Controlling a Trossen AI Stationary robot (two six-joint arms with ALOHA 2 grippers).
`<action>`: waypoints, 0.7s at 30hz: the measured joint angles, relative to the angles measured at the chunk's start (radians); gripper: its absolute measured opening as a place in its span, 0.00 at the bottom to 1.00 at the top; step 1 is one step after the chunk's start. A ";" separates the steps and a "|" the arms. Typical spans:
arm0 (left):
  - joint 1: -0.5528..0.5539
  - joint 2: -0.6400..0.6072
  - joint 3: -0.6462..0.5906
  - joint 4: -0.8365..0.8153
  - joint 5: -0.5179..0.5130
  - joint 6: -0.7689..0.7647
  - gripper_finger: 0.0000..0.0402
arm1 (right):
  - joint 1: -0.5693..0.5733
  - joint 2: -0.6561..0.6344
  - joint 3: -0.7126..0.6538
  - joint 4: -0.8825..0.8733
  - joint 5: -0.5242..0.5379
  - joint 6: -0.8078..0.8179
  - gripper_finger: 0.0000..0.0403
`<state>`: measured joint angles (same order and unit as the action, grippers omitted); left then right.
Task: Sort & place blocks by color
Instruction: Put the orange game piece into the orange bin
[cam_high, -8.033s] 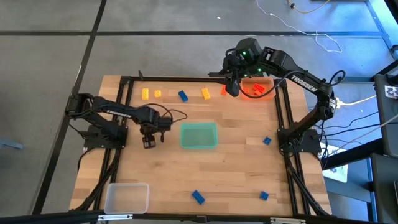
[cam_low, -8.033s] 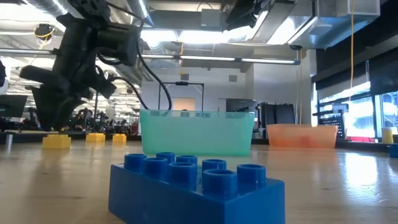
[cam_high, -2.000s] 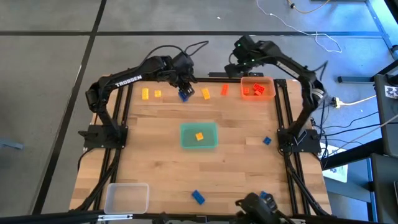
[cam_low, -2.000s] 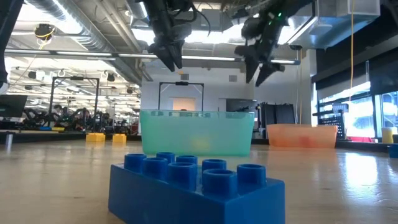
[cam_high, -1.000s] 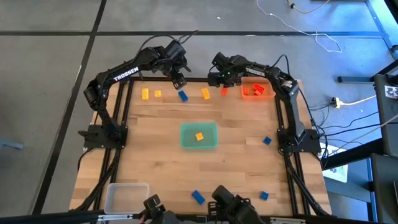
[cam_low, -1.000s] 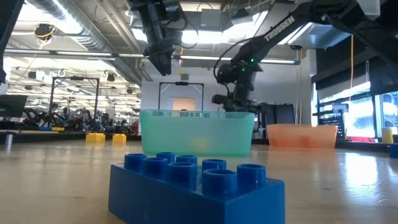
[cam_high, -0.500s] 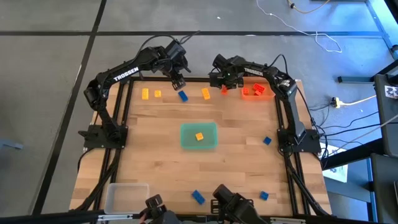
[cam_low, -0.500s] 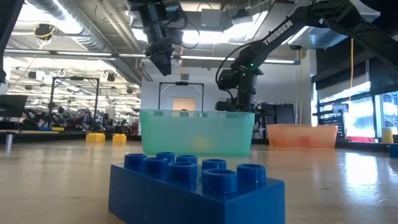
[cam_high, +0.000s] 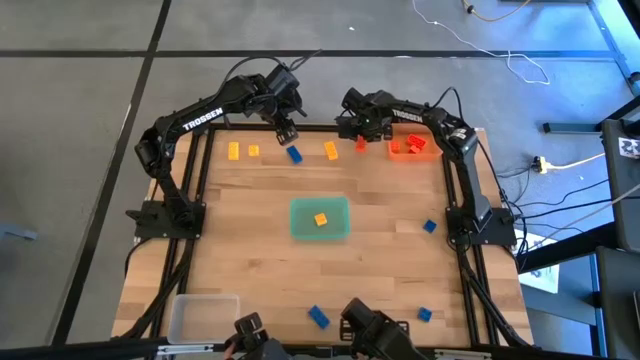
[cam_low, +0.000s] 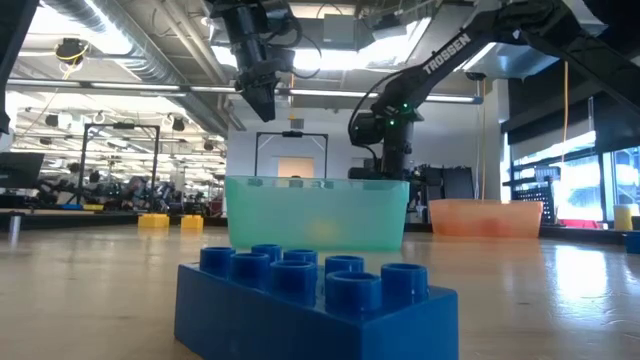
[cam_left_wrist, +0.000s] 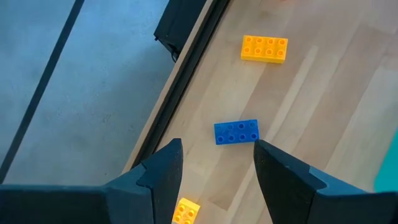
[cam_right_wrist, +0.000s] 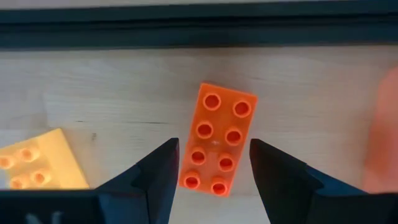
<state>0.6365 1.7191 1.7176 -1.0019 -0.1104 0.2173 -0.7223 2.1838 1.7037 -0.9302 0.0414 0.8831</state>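
Observation:
Loose blocks lie flat on the wooden table. My left gripper (cam_high: 286, 131) hangs open, high above a blue block (cam_left_wrist: 236, 132) near the far edge, and a yellow block (cam_left_wrist: 264, 48) lies beyond it. My right gripper (cam_right_wrist: 214, 171) points down, open, over an orange-red block (cam_right_wrist: 217, 140). One end of that block lies between its fingers; I see no touch. In the low view my right gripper (cam_low: 391, 160) stands behind the green tray (cam_low: 318, 212). The orange tray (cam_high: 413, 143) holds orange-red blocks. The green tray (cam_high: 320, 232) holds one yellow block (cam_high: 320, 219).
Two yellow blocks (cam_high: 243, 151) lie at the far left and another (cam_high: 330, 150) between the grippers. Blue blocks lie at the right (cam_high: 429, 226) and near the front edge (cam_high: 318, 316), (cam_high: 424, 314). A clear tray (cam_high: 203, 318) sits at the near left corner.
My right gripper has rolled about its wrist from a slanted pose to upright, fingers down, and has sunk a long way over the orange-red block. A yellow block has moved into the green tray.

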 joint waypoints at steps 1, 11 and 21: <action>0.000 0.000 0.000 0.000 0.000 0.000 0.47 | 0.000 0.001 -0.010 0.001 0.000 0.004 0.49; 0.000 0.000 0.000 0.000 0.000 0.005 0.47 | 0.001 -0.003 -0.115 0.131 -0.006 0.013 0.49; 0.000 0.000 0.000 -0.003 0.000 0.031 0.47 | 0.001 -0.005 -0.132 0.129 -0.009 -0.129 0.38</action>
<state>0.6365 1.7191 1.7176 -1.0052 -0.1104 0.2483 -0.7216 2.1784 1.5720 -0.8015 0.0326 0.7538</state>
